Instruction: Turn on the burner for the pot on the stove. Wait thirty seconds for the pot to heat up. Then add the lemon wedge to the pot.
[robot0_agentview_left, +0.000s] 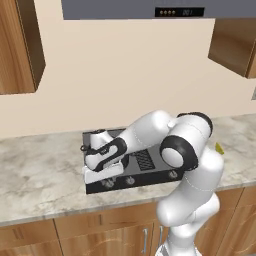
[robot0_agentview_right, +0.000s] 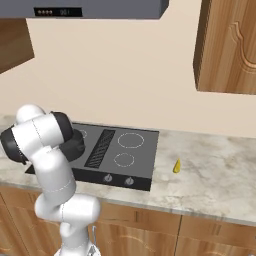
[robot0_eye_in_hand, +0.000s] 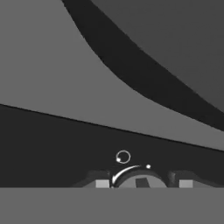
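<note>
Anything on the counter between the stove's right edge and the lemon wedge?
No. In the right base view, bare marbled countertop is all that separates the stove from the lemon wedge.

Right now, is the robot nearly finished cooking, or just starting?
Just starting. The gripper is down at a stove knob, jaws either side, so switching on looks underway. The lemon wedge lies on the counter, not in the pot. Heating and adding remain.
</note>
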